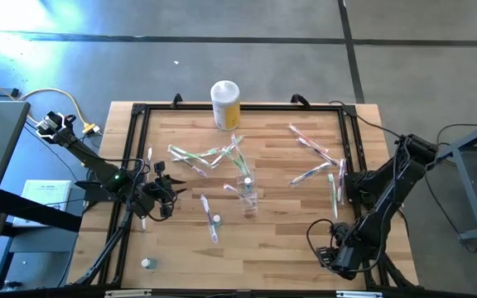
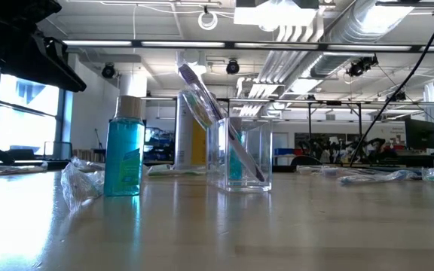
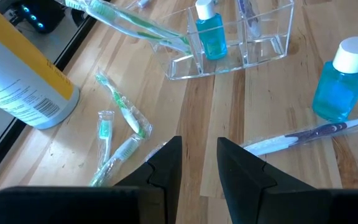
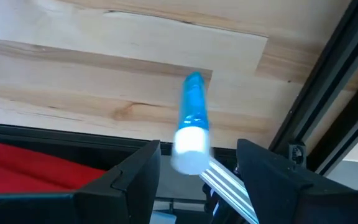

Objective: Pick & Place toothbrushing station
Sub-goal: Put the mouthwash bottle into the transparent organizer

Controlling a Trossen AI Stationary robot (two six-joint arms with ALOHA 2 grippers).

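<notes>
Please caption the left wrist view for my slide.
Nearly closed left pincer hovers over wrapped toothbrushes near a clear holder.

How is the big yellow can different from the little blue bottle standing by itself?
The yellow canister is solid white and yellow; the blue bottle is see-through blue. The canister is far fatter than the bottle. Both have white tops and stand on the table.

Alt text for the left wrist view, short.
The left gripper, empty with a narrow gap, hovers over the wooden table near wrapped toothbrushes. Beyond stand a clear holder with a blue bottle inside, a loose blue bottle and a yellow canister.
</notes>
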